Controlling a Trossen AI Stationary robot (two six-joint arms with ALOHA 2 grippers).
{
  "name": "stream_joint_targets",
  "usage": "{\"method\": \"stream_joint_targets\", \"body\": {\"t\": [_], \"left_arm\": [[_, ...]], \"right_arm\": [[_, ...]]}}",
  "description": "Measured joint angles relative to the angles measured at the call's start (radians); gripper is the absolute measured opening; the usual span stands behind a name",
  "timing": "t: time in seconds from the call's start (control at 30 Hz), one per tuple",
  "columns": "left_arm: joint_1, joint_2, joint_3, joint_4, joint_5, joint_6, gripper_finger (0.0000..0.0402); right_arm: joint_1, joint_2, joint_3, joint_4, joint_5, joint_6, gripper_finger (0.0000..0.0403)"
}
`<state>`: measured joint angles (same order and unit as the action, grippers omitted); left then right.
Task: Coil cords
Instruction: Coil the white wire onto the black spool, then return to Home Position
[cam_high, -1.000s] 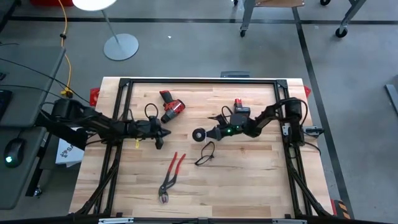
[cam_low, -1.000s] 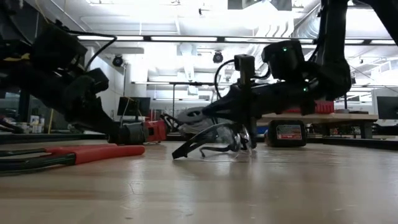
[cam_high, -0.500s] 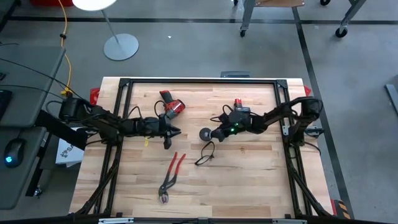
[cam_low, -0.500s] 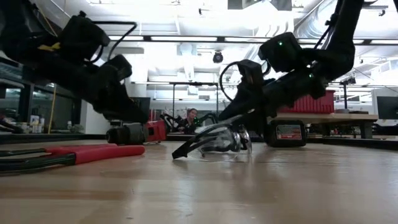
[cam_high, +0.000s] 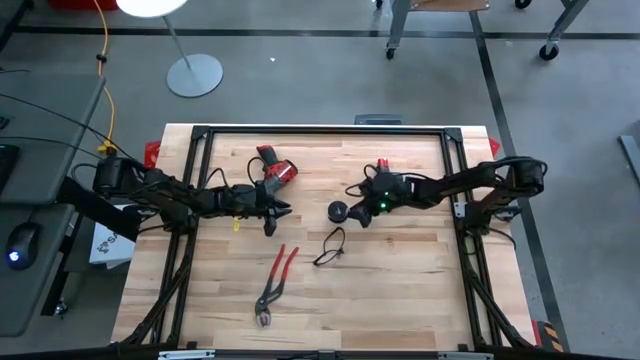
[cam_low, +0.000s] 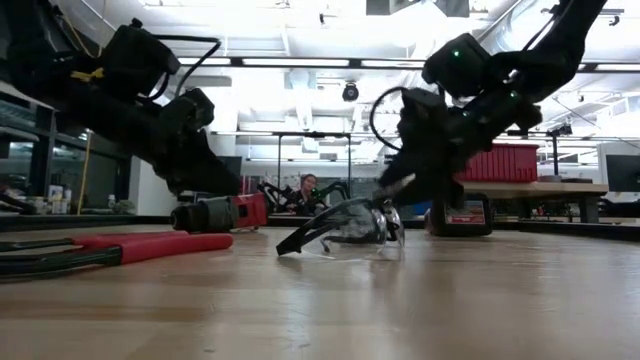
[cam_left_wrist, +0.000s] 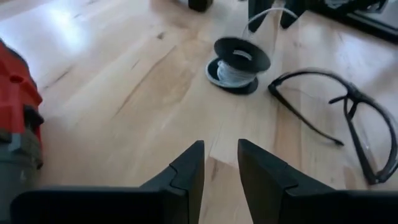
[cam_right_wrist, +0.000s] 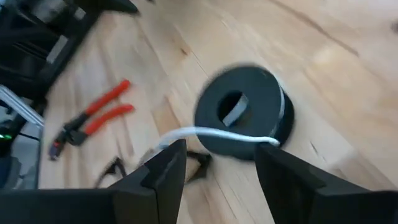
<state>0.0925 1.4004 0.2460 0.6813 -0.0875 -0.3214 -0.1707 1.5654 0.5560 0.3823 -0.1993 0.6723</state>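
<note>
Right gripper (cam_right_wrist: 214, 171) jaws apart, nothing gripped, hovering just right of the spool (cam_high: 338, 211); white cord (cam_right_wrist: 214, 134) arcs off the spool across the gap between its fingers. Spool sits mid-tabletop (cam_high: 400, 290), glasses (cam_high: 330, 246) just nearer. Left gripper (cam_left_wrist: 219, 165) narrowly parted, empty, left of the spool, beside the red drill (cam_high: 277, 171). Pliers (cam_high: 273, 285) lie near-left.

Wooden table (cam_high: 400, 290): spool (cam_high: 337, 211) (black), glasses (cam_high: 331, 246), pliers (cam_high: 275, 282), drill (cam_high: 276, 172).
</note>
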Motion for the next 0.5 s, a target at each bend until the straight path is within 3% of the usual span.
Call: {"method": "stream_joint_targets", "body": {"t": [0.23, 0.33, 0.4, 0.5], "left_arm": [[0.000, -0.014, 0.001, -0.042, 0.007, -0.017, 0.0092], [0.010, -0.014, -0.002, -0.036, -0.010, -0.108, 0.0092], [0.027, 0.003, -0.004, 0.048, -0.040, -0.154, 0.0092], [0.058, 0.050, -0.003, 0.201, -0.061, -0.088, 0.0092]], "right_arm": [[0.000, -0.005, 0.000, -0.098, -0.007, -0.033, 0.0182], [0.000, -0.038, 0.000, -0.107, 0.002, -0.062, 0.0182], [0.000, -0.076, 0.000, -0.127, 0.047, -0.075, 0.0181], [0.000, -0.146, 0.000, -0.177, 0.125, -0.090, 0.0181]]}}
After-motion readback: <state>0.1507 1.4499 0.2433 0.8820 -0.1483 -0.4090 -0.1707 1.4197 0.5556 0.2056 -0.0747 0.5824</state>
